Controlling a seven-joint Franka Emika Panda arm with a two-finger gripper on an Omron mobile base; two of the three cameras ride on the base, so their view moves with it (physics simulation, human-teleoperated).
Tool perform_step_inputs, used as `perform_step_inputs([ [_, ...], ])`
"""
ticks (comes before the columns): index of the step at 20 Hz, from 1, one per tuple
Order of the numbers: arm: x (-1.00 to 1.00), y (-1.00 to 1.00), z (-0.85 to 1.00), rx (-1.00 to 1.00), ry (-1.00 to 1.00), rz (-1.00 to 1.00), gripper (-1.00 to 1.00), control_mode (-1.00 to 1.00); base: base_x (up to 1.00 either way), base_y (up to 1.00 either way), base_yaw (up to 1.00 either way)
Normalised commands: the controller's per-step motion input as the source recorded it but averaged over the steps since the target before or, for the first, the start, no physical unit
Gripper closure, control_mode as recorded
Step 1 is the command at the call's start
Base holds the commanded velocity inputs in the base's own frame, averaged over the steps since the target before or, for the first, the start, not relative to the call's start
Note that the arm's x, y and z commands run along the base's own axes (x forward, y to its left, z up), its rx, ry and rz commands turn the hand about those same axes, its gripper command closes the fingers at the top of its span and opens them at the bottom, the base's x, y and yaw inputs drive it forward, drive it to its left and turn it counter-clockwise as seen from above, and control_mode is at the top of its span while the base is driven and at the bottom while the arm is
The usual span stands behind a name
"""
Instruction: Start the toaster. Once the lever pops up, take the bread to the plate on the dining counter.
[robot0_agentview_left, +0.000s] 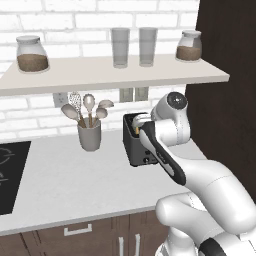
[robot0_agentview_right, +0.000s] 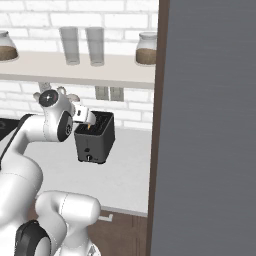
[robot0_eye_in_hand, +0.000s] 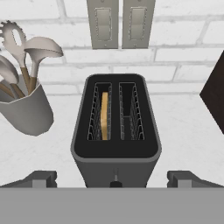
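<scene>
The dark toaster (robot0_eye_in_hand: 114, 153) stands on the white worktop against the brick wall, also seen as toaster (robot0_agentview_left: 136, 147) and toaster (robot0_agentview_right: 95, 140). The bread (robot0_eye_in_hand: 104, 116) sits upright, low in the left slot, and the right slot holds nothing. A sliver of bread (robot0_agentview_right: 90, 126) shows orange at the slot. The lever (robot0_eye_in_hand: 115, 174) is a small dark tab on the toaster's near face. My gripper (robot0_eye_in_hand: 114, 180) hovers just above and in front of the toaster, open, with one fingertip on each side of the body. The plate and the dining counter are out of view.
A grey crock of utensils (robot0_eye_in_hand: 26, 109) stands left of the toaster. Two wall outlets (robot0_eye_in_hand: 120, 22) sit behind it. A shelf (robot0_agentview_left: 115, 72) with jars and glasses hangs overhead. A black cooktop (robot0_agentview_left: 10, 175) lies far left. A tall dark panel (robot0_agentview_right: 210, 125) closes off the right.
</scene>
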Motion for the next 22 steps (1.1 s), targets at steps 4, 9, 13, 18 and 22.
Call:
perform_step_inputs([
  [4,0.00,0.00,0.00,0.00,0.00,0.00,-1.00,-1.00,0.00,0.00,0.00],
  [9,0.00,0.00,0.00,0.00,0.00,0.00,-1.00,-1.00,0.00,0.00,0.00],
  [13,0.00,0.00,0.00,0.00,0.00,0.00,-1.00,-1.00,0.00,0.00,0.00],
  [18,0.00,0.00,0.00,0.00,0.00,0.00,-1.00,-1.00,0.00,0.00,0.00],
  [22,0.00,0.00,0.00,0.00,0.00,0.00,-1.00,-1.00,0.00,0.00,0.00],
])
